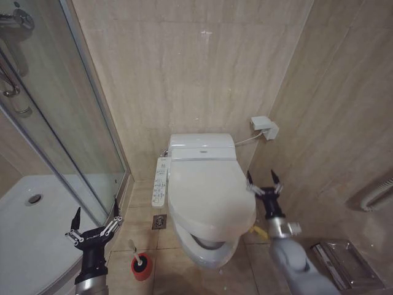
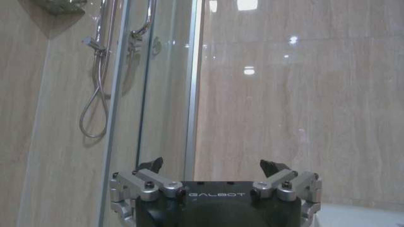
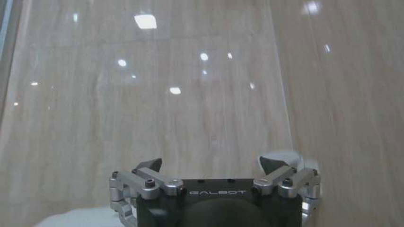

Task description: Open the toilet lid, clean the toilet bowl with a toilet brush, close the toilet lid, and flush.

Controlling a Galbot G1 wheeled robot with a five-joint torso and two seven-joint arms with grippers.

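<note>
fingers spread on both: right gripper (image 1: 264,182) hangs just right of the partly raised toilet lid (image 1: 209,190), left gripper (image 1: 95,219) near the shower glass (image 1: 80,123). toilet brush (image 1: 139,258) stands in its red cup (image 1: 142,268). next step, you judge: let the lid close.

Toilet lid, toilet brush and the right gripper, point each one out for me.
toilet lid (image 1: 209,187), head view, middle of its top.
toilet brush (image 1: 134,251), head view, on its white handle.
right gripper (image 1: 264,183), head view, midway between its open fingertips.
</note>
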